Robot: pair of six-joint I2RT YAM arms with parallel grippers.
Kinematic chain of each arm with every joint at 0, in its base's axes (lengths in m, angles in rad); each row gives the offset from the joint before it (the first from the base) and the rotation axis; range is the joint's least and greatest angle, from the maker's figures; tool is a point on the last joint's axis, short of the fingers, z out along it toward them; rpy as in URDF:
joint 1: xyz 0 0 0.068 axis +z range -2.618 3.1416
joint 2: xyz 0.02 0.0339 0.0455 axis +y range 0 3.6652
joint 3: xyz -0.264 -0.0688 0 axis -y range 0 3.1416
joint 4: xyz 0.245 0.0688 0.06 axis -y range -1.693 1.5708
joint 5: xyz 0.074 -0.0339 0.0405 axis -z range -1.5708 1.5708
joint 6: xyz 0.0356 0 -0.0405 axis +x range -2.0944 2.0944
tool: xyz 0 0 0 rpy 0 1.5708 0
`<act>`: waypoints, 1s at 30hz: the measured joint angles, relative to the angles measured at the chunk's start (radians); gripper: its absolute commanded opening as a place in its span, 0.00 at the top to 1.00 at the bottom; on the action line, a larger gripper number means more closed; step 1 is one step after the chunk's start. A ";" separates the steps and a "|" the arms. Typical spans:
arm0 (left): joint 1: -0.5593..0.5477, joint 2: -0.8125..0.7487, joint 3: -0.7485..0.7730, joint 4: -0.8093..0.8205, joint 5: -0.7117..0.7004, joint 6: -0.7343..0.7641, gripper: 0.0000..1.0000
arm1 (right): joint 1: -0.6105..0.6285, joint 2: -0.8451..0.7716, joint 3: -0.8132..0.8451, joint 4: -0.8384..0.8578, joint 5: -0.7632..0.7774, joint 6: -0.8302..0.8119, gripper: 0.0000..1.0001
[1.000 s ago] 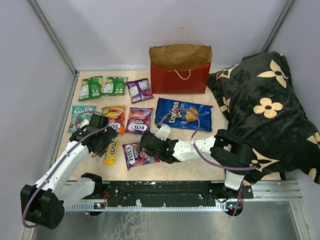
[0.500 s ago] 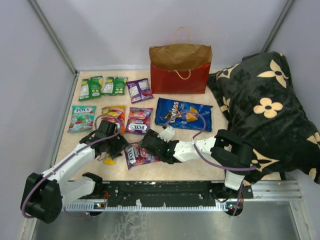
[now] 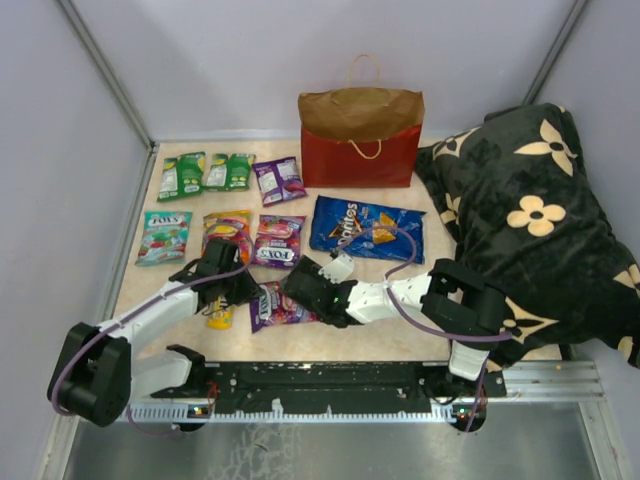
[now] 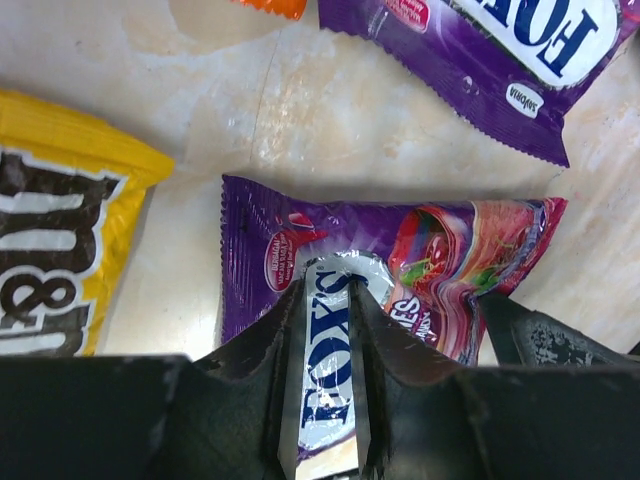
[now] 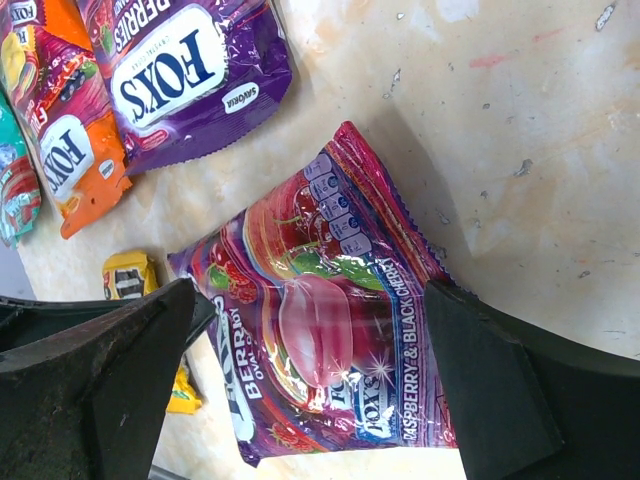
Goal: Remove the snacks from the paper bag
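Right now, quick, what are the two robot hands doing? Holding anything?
Left gripper: closed, pinching the purple Fox's packet.
Right gripper: wide open over that same packet, holding nothing.

The left gripper (image 3: 243, 288) has swung off the teal packet (image 3: 163, 237), which now lies uncovered. It has travelled toward four o'clock, over the top of the yellow packet (image 3: 219, 318). Its jaws, wide a second ago, have narrowed onto the purple packet (image 4: 400, 250) at the front, and a ridge of foil is pinched up between the fingers (image 4: 270, 350). From above, that packet has crumpled and looks shorter. The right gripper (image 3: 300, 288), at the packet's three o'clock side, has barely shifted.
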 measured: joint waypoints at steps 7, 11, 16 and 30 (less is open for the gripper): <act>0.000 0.079 0.037 0.040 -0.034 0.036 0.71 | 0.000 0.016 0.027 -0.023 0.004 0.003 0.01; 0.000 0.100 0.057 0.045 -0.074 0.063 0.71 | 0.000 0.026 0.039 -0.024 0.006 0.008 0.01; 0.000 0.108 0.071 0.035 -0.113 0.077 0.63 | 0.000 0.037 0.053 -0.028 0.010 0.006 0.01; 0.006 0.009 0.192 -0.123 -0.149 0.252 0.27 | -0.008 -0.047 0.078 -0.180 0.049 -0.219 0.01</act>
